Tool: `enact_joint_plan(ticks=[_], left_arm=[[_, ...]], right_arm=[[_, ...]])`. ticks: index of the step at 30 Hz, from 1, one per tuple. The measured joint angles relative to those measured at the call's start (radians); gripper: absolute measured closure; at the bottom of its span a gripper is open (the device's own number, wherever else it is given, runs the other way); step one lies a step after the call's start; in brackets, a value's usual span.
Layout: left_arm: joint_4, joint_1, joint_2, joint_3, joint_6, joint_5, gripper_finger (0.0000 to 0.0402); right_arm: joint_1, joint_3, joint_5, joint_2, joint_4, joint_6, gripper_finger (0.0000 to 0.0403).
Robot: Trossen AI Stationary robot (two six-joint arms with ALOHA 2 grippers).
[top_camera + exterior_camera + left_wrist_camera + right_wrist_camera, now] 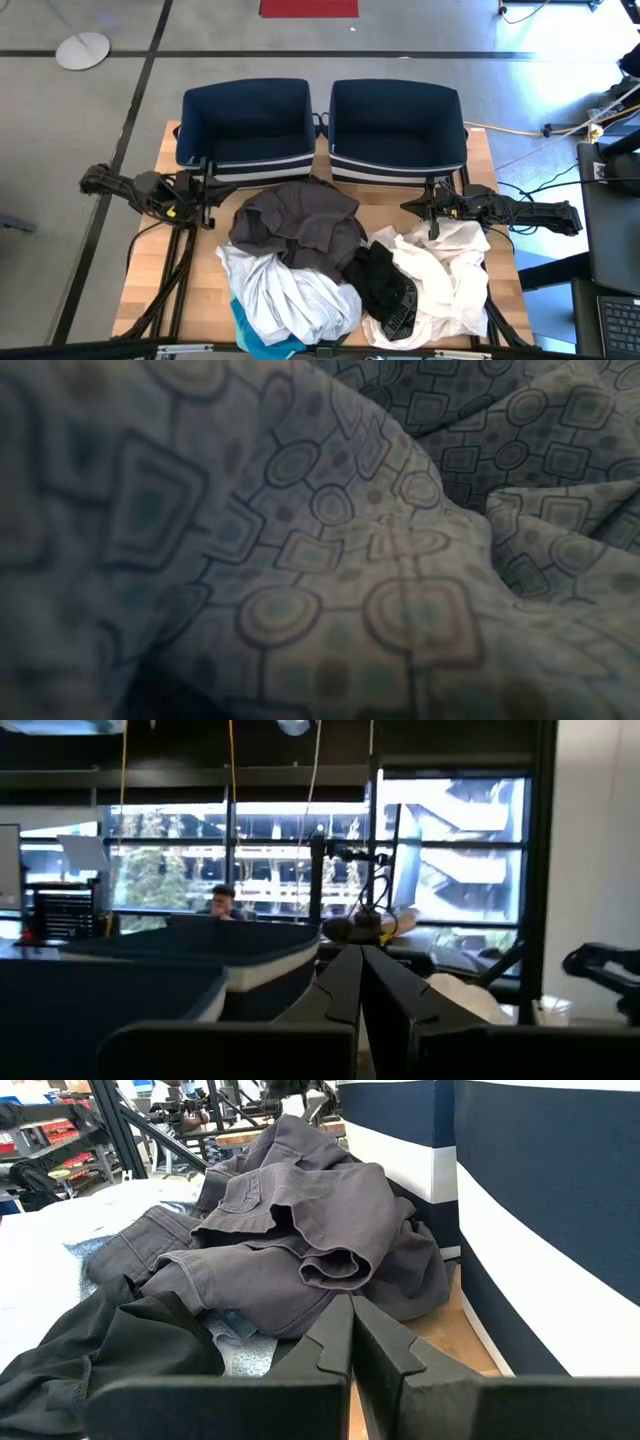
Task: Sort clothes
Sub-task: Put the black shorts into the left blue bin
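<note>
A patterned pale garment lies right against the low camera and fills its whole view, so from there nothing else of the table can be made out; it is probably the white patterned piece at the near edge of the pile, though that is a guess. From above, the clothes sit heaped on the wooden table in front of two navy bins, both of which look empty, so the sorting appears not yet begun. The dark grey garment crowns the heap near the middle, touching the bins' front walls; a black piece lies between the patterned one and a white garment, and a teal scrap shows at the near edge. The left gripper sits at the left bin's front corner, clenched on nothing, and the right gripper sits at the right bin's front corner, likewise pinched together and empty. The two point inward at each other, with the heap between them and nearer the viewer. The right gripper is the closer one: its wrist view shows the grey garment directly ahead of its fingertips, bunched with no clear long axis, the patterned piece just beside it. Either arm would need to unclench before reaching inward and down
</note>
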Motion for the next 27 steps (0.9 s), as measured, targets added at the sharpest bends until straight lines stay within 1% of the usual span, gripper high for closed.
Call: enact_joint_plan(ticks=[3,8,12,16,18,22,27], left_arm=[[-0.016,0.0,0.151,0.099,0.006,-0.018,0.04],[-0.105,-0.001,0.403,0.272,-0.024,-0.034,0.04],[-0.264,-0.015,0.571,0.426,-0.097,-0.037,0.04],[-0.418,-0.029,0.72,0.569,-0.177,-0.083,0.04],[-0.472,-0.029,0.787,0.625,-0.182,-0.093,0.04],[-0.508,-0.026,0.88,0.687,-0.16,-0.094,0.04],[-0.495,-0.026,0.95,0.69,-0.093,-0.093,0.04]], right_arm=[[0.0,0.0,0.0,0.0,0.0,0.0,0.0391],[0.0,0.0,0.0,0.0,0.0,0.0,0.0391],[0.0,0.0,0.0,0.0,0.0,0.0,0.0391],[0.0,0.0,0.0,0.0,0.0,0.0,0.0391],[0.0,0.0,0.0,0.0,0.0,0.0,0.0391],[0.0,0.0,0.0,0.0,0.0,0.0,0.0391],[0.0,0.0,0.0,0.0,0.0,0.0,0.0391]])
